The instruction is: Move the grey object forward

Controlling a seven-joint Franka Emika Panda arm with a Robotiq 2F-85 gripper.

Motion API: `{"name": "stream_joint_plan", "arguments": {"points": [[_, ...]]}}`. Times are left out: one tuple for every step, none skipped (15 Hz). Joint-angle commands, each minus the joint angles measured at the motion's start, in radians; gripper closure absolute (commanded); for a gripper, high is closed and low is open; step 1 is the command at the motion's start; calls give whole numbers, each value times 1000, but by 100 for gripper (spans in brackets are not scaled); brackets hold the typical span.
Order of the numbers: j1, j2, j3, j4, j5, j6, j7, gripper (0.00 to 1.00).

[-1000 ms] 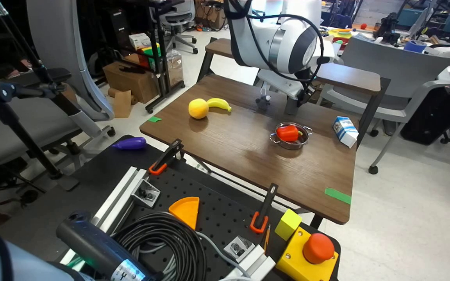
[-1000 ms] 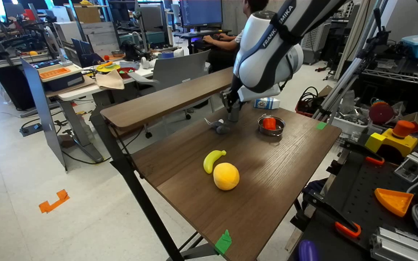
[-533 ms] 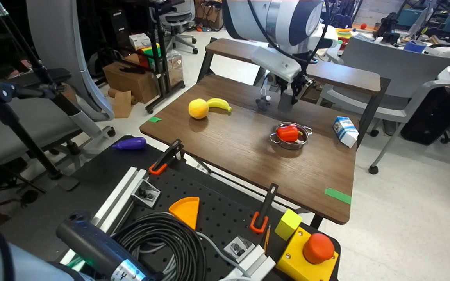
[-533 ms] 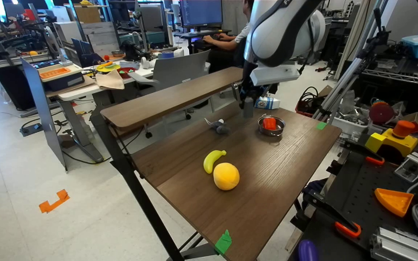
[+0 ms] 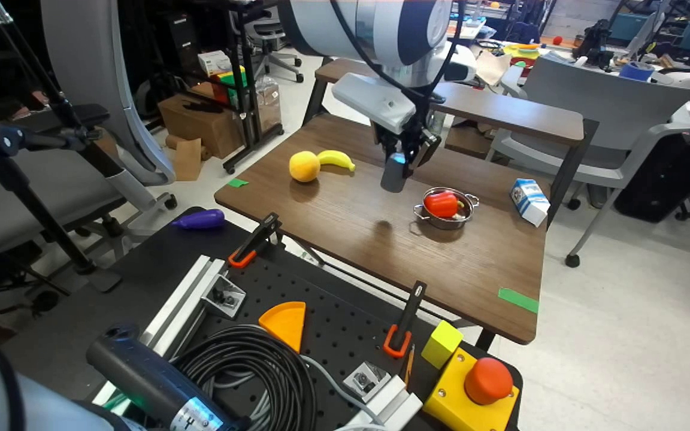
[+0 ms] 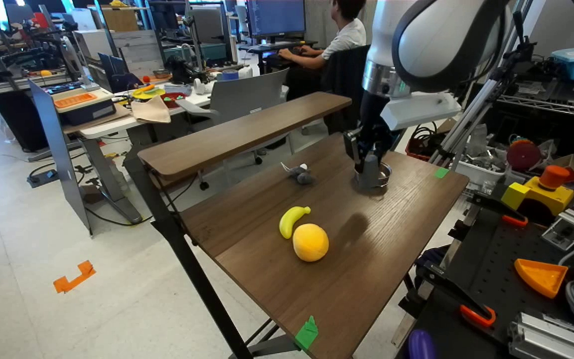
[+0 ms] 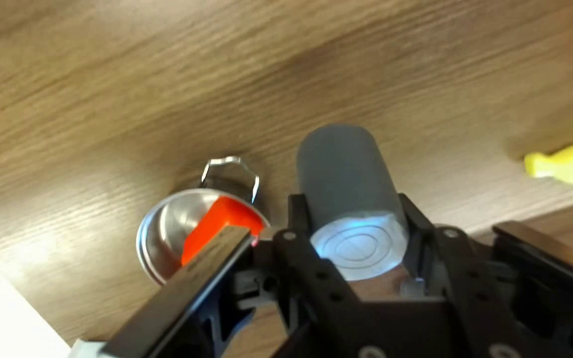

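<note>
The grey object [image 7: 341, 164] is a plain dull-grey cylinder with a pale round end. My gripper [image 7: 351, 206] is shut on it, one finger on each side, in the wrist view. In both exterior views the grey object [image 5: 393, 178] [image 6: 368, 174] hangs below the gripper [image 5: 403, 152] [image 6: 369, 152], slightly tilted. It is held above the brown table [image 5: 345, 209], with its shadow apart from it on the wood.
A silver pot [image 5: 450, 224] with a red pepper [image 5: 441, 205] stands close by. A yellow ball [image 6: 310, 243] and banana [image 6: 292, 222] lie on the table. A grey plush mouse [image 6: 301, 174] lies near the raised shelf [image 6: 247, 134]. A blue-white carton [image 5: 529, 200] is at the table's side.
My gripper has carried the grey object from near the raised shelf up and out over the middle of the table, beside the pot. The other table things have not moved.
</note>
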Motion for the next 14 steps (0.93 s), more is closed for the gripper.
{"name": "stream_joint_plan", "arguments": {"points": [[36,-28,24,-102,-55,20,69,81],[46,-22,32,-120,-61,39,78,81],[57,-11,36,-133,-69,71,87,81],[67,0,41,-146,-75,120,92,81],[87,16,34,-156,-88,180,100,81],[108,32,19,-162,-99,235,105,81],[133,50,1,-168,-102,290,103,81],[160,69,-21,-171,-102,342,95,81],[189,88,-46,-173,-90,385,83,81],[214,107,-65,-171,-70,420,65,81],[237,125,-83,-170,-49,451,47,81],[256,142,-97,-168,-27,476,30,81],[268,152,-105,-167,-6,499,12,81],[279,160,-110,-168,18,515,-5,81]]}}
